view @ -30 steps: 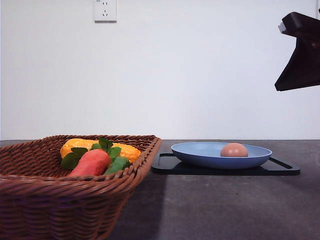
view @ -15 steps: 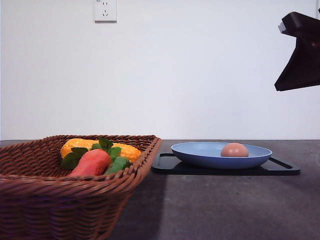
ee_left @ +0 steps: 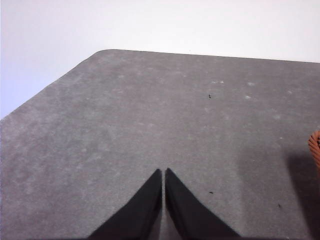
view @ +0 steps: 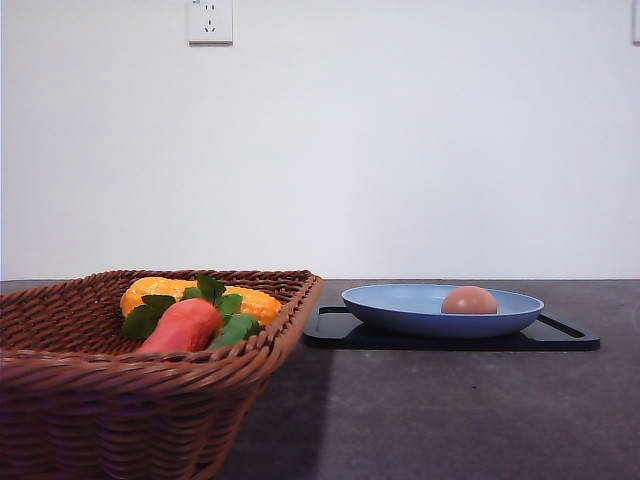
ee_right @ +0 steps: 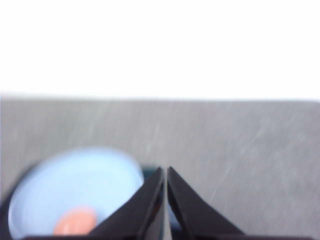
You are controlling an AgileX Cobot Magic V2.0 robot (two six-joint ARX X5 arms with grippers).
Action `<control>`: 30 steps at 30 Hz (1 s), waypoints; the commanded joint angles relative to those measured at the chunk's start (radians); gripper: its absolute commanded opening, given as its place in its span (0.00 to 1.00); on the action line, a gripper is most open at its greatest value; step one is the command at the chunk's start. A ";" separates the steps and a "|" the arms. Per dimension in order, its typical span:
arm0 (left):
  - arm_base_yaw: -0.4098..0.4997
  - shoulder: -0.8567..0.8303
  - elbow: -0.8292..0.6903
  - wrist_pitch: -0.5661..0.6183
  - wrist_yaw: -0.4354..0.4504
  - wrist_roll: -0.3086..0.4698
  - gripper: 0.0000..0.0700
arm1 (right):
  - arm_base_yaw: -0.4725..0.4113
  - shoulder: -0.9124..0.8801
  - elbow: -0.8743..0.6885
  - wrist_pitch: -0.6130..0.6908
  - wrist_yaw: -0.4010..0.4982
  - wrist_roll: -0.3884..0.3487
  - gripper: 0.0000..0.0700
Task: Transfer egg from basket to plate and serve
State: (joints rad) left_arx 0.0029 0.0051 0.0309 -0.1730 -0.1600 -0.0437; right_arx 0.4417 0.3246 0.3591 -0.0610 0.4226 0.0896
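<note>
The right gripper (ee_right: pixel 165 172) was pressed shut and empty off to the right of the plate (ee_right: pixel 80 175), and the left gripper (ee_left: pixel 163 174) hung closed over bare gray table (ee_left: pixel 150 115). The egg (view: pixel 469 300) lay in the blue plate on a black tray (view: pixel 560 337), apart from the basket (view: pixel 150 380). It looked light, smooth and breakable, best pinched gently across its middle; a plain white wall (view: pixel 400 140) stood behind.
</note>
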 commanded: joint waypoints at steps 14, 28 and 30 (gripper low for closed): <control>0.002 -0.002 -0.026 -0.006 -0.004 -0.002 0.00 | -0.412 -0.307 -0.249 0.018 -0.673 -0.101 0.00; 0.002 -0.002 -0.026 -0.006 -0.004 -0.002 0.00 | -0.431 -0.321 -0.350 -0.092 -0.711 -0.074 0.00; 0.002 -0.002 -0.026 -0.006 -0.004 -0.002 0.00 | -0.431 -0.321 -0.350 -0.090 -0.710 -0.075 0.00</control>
State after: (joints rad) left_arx 0.0029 0.0051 0.0307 -0.1730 -0.1600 -0.0437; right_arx 0.0120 0.0063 0.0158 -0.1520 -0.2874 0.0051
